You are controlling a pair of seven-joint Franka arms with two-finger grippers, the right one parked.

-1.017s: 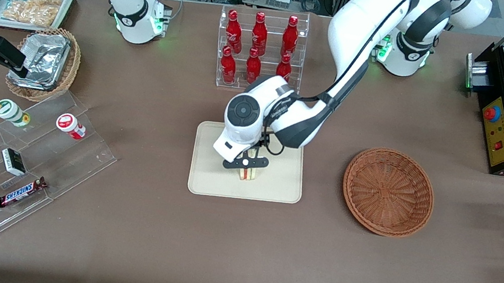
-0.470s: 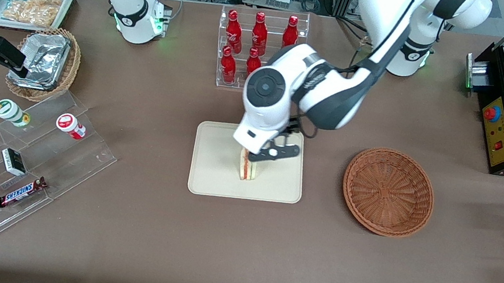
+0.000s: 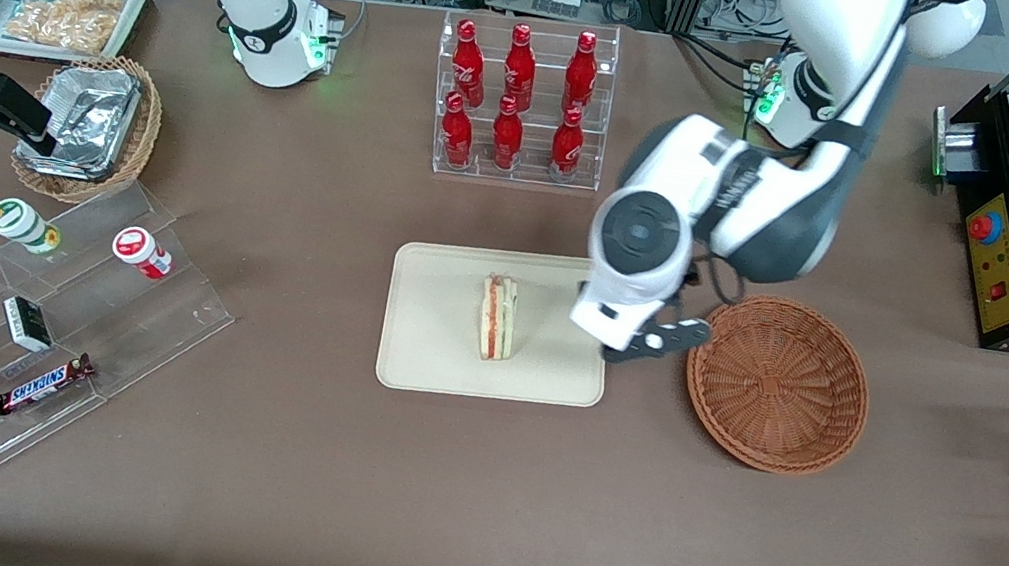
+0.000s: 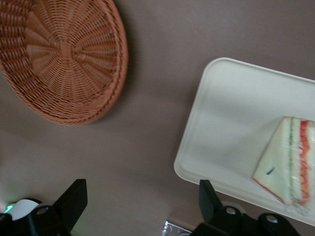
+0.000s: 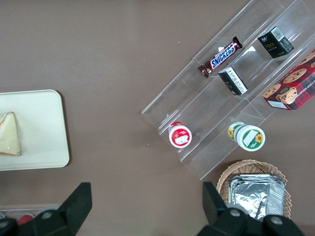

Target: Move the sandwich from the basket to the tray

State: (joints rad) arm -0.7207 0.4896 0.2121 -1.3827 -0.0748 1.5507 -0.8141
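Counter [image 3: 470,500], brown and wide, carries everything. The flat cream-beige rectangular tray [image 3: 427,357] with its low rim holds the small triangular sandwich [image 3: 497,317] of pale bread with red and green filling, lying near the tray's middle. The round reddish-brown wicker basket [image 3: 777,382] beside it is empty. The left arm's pincer [image 3: 654,339] hangs between tray and basket, fingers spread, holding nothing. The placing looks done; only the arm's retreat seems left.

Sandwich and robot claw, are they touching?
Apart. The front view shows the gripper open above the tray edge nearest the basket, bare tray separating it from the sandwich.
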